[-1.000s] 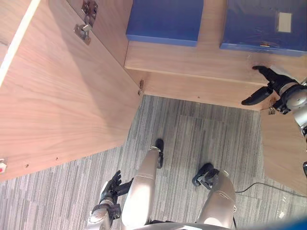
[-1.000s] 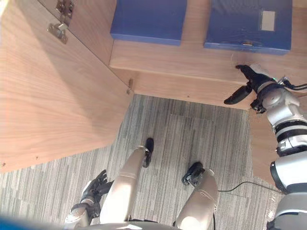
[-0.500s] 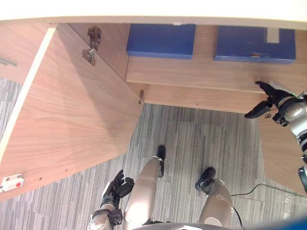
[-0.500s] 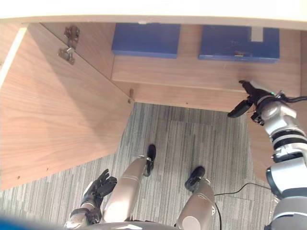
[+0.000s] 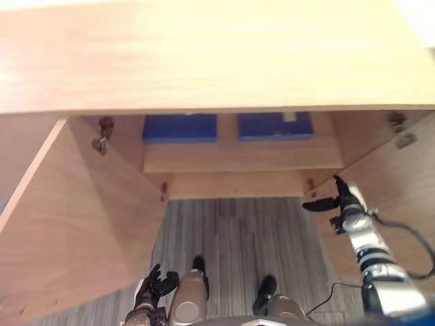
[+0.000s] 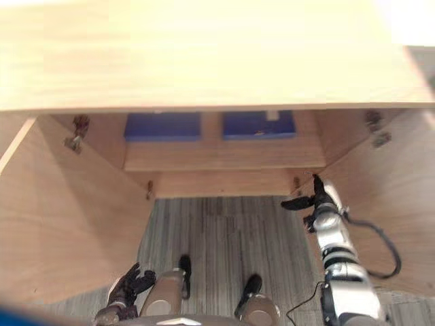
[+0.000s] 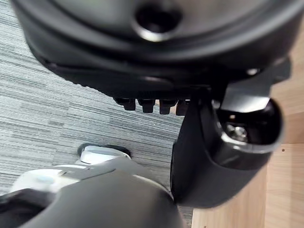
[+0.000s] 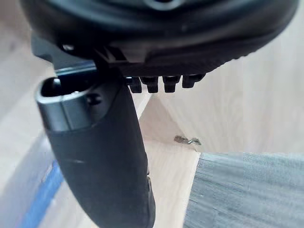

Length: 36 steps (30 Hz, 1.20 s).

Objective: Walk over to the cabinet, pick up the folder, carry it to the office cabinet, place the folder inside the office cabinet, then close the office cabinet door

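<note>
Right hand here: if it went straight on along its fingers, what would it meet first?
Likely bare wood: the open right hand points into the lower corner of the office cabinet, beside the right door and its hinge. The nearer blue folder lies off to its left. Depth is uncertain.

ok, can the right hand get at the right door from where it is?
Probably yes: the right hand is open and empty, raised beside the inner face of the right door, with nothing between them.
</note>
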Motion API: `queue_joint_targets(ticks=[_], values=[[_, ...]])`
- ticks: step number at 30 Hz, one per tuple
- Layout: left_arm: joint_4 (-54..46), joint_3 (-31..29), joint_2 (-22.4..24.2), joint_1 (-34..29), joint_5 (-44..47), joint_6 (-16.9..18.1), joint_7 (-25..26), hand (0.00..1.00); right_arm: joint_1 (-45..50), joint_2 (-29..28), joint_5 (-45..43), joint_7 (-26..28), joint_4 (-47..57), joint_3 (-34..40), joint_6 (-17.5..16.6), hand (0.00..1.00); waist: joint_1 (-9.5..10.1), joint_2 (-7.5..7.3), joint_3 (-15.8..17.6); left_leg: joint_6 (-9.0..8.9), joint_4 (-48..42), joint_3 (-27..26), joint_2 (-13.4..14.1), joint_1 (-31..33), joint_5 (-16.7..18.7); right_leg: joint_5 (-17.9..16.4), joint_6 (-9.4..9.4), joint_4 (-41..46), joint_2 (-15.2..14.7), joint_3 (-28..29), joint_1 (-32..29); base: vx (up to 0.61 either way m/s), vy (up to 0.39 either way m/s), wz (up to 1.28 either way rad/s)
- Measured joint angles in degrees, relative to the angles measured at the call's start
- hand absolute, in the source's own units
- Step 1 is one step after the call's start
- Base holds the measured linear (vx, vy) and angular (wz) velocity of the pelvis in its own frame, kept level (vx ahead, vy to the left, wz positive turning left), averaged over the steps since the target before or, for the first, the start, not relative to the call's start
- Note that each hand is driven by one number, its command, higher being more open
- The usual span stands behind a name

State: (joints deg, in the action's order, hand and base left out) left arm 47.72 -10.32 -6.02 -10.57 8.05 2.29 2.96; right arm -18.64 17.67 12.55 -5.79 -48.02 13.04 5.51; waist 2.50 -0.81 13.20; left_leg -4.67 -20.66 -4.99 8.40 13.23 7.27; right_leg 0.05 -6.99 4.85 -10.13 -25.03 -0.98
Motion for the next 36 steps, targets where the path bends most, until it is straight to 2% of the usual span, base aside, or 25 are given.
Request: queue_joint_targets(ticks=[2,3,4,5,6,7,9,11,14,15,16,17,18,19,20,21,23,24,25,26,29,30,32,33,36], values=[[1.3,-1.7,0.0,0.6,-0.9,-0.1,1.6,1.00,3.0,-4.3,-4.4,-1.8,-0.5,2.7,-0.1,1.00,-0.05,-0.98,-0.8,-0.54,-1.8,2.3,-0.1,-0.8,0.4,0.6,0.53,-0.3,0.8,3.2,-0.3,-0.07,-0.027,-0.82],[1.6,-2.5,0.4,0.6,-0.8,0.0,2.4,1.00,4.5,-6.3,-7.6,-2.5,-2.0,3.6,-0.6,1.00,-0.04,-1.03,-1.0,-1.58,-3.5,8.0,-0.7,-1.2,1.2,1.1,0.92,-0.3,1.5,6.1,-0.8,-0.11,-0.021,-1.10],[2.0,-3.0,0.9,0.6,-0.8,0.2,2.8,1.00,5.3,-7.0,-8.9,-2.8,-2.8,3.8,-0.7,1.00,0.13,-0.66,-1.3,-2.56,-4.1,11.3,-1.0,-1.5,2.0,1.5,1.04,-0.3,1.9,7.6,-1.2,-0.13,0.050,-1.39],[3.3,-4.8,2.6,0.6,-0.7,0.2,3.5,1.00,7.1,-8.4,-11.0,-3.3,-3.8,4.0,-0.8,1.00,0.50,0.58,-2.1,-4.13,-4.4,16.9,-0.9,-2.9,4.8,2.2,1.09,-0.3,2.9,11.1,-2.5,-0.14,0.165,-1.50],[4.8,-5.9,3.8,0.7,0.4,0.2,4.3,1.00,9.6,-9.6,-12.9,-3.6,-4.0,4.1,-0.9,1.00,0.33,1.99,-3.0,-4.39,-3.1,19.1,-0.3,-4.6,7.7,2.9,1.17,-0.2,4.0,14.1,-4.0,-0.12,0.211,-1.46],[5.6,-6.3,4.3,0.8,0.8,0.1,4.5,1.00,11.0,-10.5,-13.2,-3.7,-4.0,4.7,-0.9,1.00,-0.03,2.34,-3.3,-3.98,-2.1,19.2,-0.4,-5.3,8.7,3.3,0.81,0.0,4.1,15.3,-4.5,-0.10,0.173,-1.04],[5.9,-6.5,3.8,0.8,1.6,0.2,4.8,1.00,15.8,-13.6,-15.2,-4.5,-3.8,6.8,-0.9,1.00,-0.95,1.25,-3.8,-3.77,-2.1,16.4,-1.4,-6.0,8.9,4.3,0.26,-0.3,3.3,18.2,-5.5,-0.12,0.158,-0.70],[5.3,-6.8,3.9,0.5,1.9,0.2,5.3,1.00,21.6,-16.5,-15.9,-5.8,-0.8,8.7,-0.5,1.00,-1.35,0.77,-4.5,-2.52,-3.5,12.5,-2.1,-6.5,9.7,4.8,-0.16,1.1,2.5,22.1,-7.3,-0.12,0.158,-0.89],[5.3,-6.9,3.7,0.4,0.4,0.2,5.2,1.00,26.4,-18.4,-17.2,-6.2,5.3,8.5,-0.2,1.00,-2.11,0.38,-4.7,-0.73,-6.6,6.3,-2.7,-7.4,11.3,5.8,0.26,2.9,2.2,27.1,-9.7,-0.12,0.167,-1.07],[5.4,-6.9,3.5,0.4,-0.4,0.2,5.2,1.00,26.9,-19.0,-17.2,-6.1,6.9,8.6,-0.2,1.00,-2.00,0.00,-4.9,-0.11,-7.0,3.1,-2.9,-8.2,11.7,6.0,1.19,3.7,1.6,27.8,-10.9,-0.09,0.131,-1.00],[5.5,-6.9,3.5,0.4,-0.9,0.1,5.3,1.00,27.0,-19.3,-17.2,-6.0,7.7,8.8,-0.2,1.00,-1.97,-0.45,-4.9,0.21,-7.0,1.5,-2.9,-8.5,11.8,5.8,2.52,3.8,0.8,26.5,-11.2,-0.12,0.205,-1.30],[5.7,-6.9,3.4,0.7,-1.7,0.1,5.4,1.00,27.0,-19.8,-17.3,-5.8,9.0,8.8,-0.2,1.00,-1.99,-0.47,-4.9,1.01,-6.2,-1.6,-2.7,-9.7,11.5,4.1,5.84,3.8,-0.7,22.8,-11.7,-0.09,0.173,-1.28],[5.9,-7.2,3.6,0.8,-2.0,-0.1,5.6,1.00,27.0,-20.0,-17.2,-5.7,10.0,8.6,-0.5,1.00,-2.09,0.21,-5.3,2.10,-4.8,-4.8,-2.1,-10.6,10.7,0.8,7.96,4.2,-2.9,16.4,-12.3,-0.09,0.132,-1.27],[6.0,-7.4,3.7,0.8,-2.0,-0.1,5.7,1.00,27.1,-20.1,-17.3,-5.6,10.5,8.5,-0.7,1.00,-2.05,0.31,-5.3,2.31,-4.1,-6.5,-1.4,-11.0,10.4,0.6,7.20,6.2,-4.3,13.2,-13.3,-0.08,0.079,-1.31],[6.2,-8.9,4.2,0.8,-2.0,-0.1,6.0,1.00,27.0,-20.4,-17.2,-5.6,10.9,8.5,-0.7,1.00,-1.31,0.33,-5.2,2.43,-2.8,-10.0,-0.8,-12.8,10.0,0.1,7.95,14.8,-7.1,7.1,-15.0,-0.06,0.018,-1.33],[6.5,-9.3,4.3,0.6,-2.0,-0.4,6.4,1.00,27.2,-20.4,-17.2,-5.6,11.0,8.7,-0.7,1.00,-1.28,0.40,-5.6,2.20,-1.8,-12.6,0.1,-14.4,9.8,-1.4,8.79,21.5,-8.6,2.8,-14.0,-0.04,0.016,-1.29],[6.6,-9.3,4.3,0.2,-2.0,-0.4,6.4,1.00,27.3,-20.5,-17.2,-5.8,11.7,9.5,-0.7,1.00,-1.38,0.29,-6.2,1.46,-0.9,-15.5,1.5,-15.1,9.4,-4.6,8.37,25.3,-9.3,0.3,-11.0,0.02,-0.076,-0.99],[6.6,-9.3,4.2,0.3,-2.0,-0.4,6.4,1.00,27.1,-20.5,-17.1,-6.1,12.7,10.3,-0.7,1.00,-1.14,0.10,-6.4,0.80,-0.2,-17.0,2.3,-15.1,9.2,-6.9,6.47,25.0,-9.3,0.1,-9.6,0.07,-0.137,-0.89],[6.6,-9.4,4.0,0.2,-2.0,-0.5,6.4,1.00,27.0,-20.5,-17.1,-6.3,13.1,10.8,-0.7,1.00,-1.15,-0.52,-6.9,-0.16,0.5,-18.0,2.4,-15.1,8.6,-6.8,5.49,23.4,-9.2,-0.1,-9.2,0.12,-0.179,-0.82],[7.1,-10.3,4.2,0.5,-2.0,-0.6,6.4,1.00,26.5,-20.2,-17.0,-7.1,13.6,12.2,-0.7,1.00,-1.34,-0.62,-7.2,-0.95,2.3,-18.7,2.4,-15.4,7.5,-6.4,2.17,20.3,-7.8,-0.3,-8.7,0.18,-0.213,-0.51],[7.9,-11.0,6.0,-0.1,-1.9,-0.6,6.6,1.00,26.4,-18.9,-16.9,-11.4,14.7,18.1,-0.7,1.00,-1.97,1.29,-8.3,-1.50,10.9,-18.3,2.3,-19.4,3.1,-5.7,2.83,16.3,-3.8,0.3,-7.2,0.13,-0.175,-0.35],[7.9,-11.0,6.4,-0.3,-1.8,-0.6,6.8,1.00,26.1,-17.9,-16.3,-13.1,14.9,19.2,-0.9,1.00,-1.97,1.82,-8.7,-1.16,13.2,-18.2,2.3,-20.5,2.0,-5.0,3.16,14.7,-2.5,1.0,-7.0,0.04,-0.113,-0.45],[7.7,-10.9,6.5,-0.2,-1.7,-0.6,6.9,1.00,25.2,-16.9,-15.5,-14.7,15.2,19.8,-0.9,1.00,-1.96,2.06,-8.8,-0.73,15.5,-17.9,2.4,-21.2,0.6,-3.4,3.52,12.1,-0.7,2.1,-7.0,0.00,-0.073,-0.45],[7.6,-10.9,6.8,-0.1,-1.4,-0.6,6.9,1.00,25.1,-16.8,-15.0,-15.6,16.1,20.2,-0.9,1.00,-2.14,2.05,-8.8,-1.37,16.1,-17.9,2.4,-21.4,-0.1,-2.7,3.49,11.1,-0.2,2.6,-7.0,-0.01,-0.040,-0.33],[6.7,-10.7,6.7,-0.1,-0.6,-0.6,7.1,1.00,25.3,-17.3,-15.0,-16.1,17.8,20.7,-1.0,1.00,-2.79,1.66,-8.6,-1.65,16.7,-17.7,2.0,-22.1,-0.4,-1.7,3.06,9.6,-0.1,2.8,-6.1,-0.03,0.026,-0.05]])
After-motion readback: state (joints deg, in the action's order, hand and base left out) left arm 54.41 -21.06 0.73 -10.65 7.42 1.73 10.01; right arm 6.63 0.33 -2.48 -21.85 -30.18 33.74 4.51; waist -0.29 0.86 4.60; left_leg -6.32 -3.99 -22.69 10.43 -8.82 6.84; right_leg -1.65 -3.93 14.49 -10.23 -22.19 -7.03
